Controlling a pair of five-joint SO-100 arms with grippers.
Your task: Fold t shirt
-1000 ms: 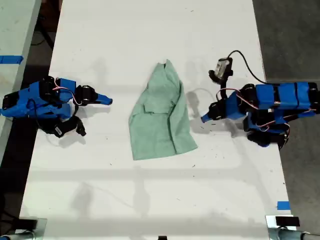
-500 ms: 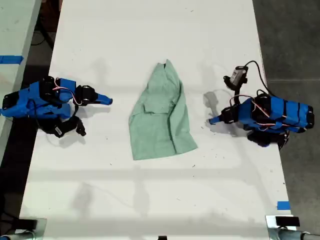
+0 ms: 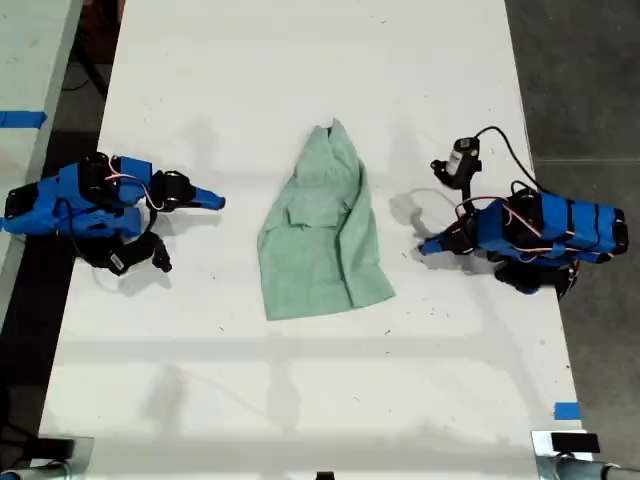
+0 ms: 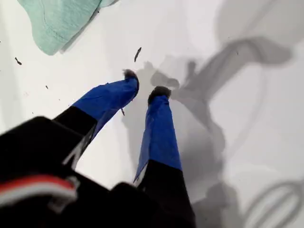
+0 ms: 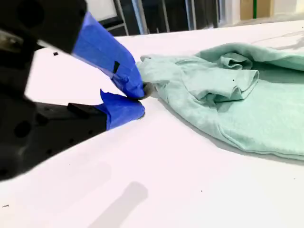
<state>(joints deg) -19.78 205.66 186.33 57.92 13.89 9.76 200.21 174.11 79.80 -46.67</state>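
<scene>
Moved: arm at exterior view's right shifted a bit since 0.5 s ago; its cam mount now nearer the shirt. Shirt, other arm unchanged.
T shirt (image 3: 323,230): mid-table (image 3: 300,60), partly folded, crumpled.
My first gripper (image 4: 144,87): tips slightly apart, holding nothing, near shirt's edge, over bare table.
My second gripper (image 5: 140,102): tips nearly closed, empty, just beside shirt.

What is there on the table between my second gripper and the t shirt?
Nothing: in the exterior view only bare white table separates my second gripper from the t shirt.
</scene>
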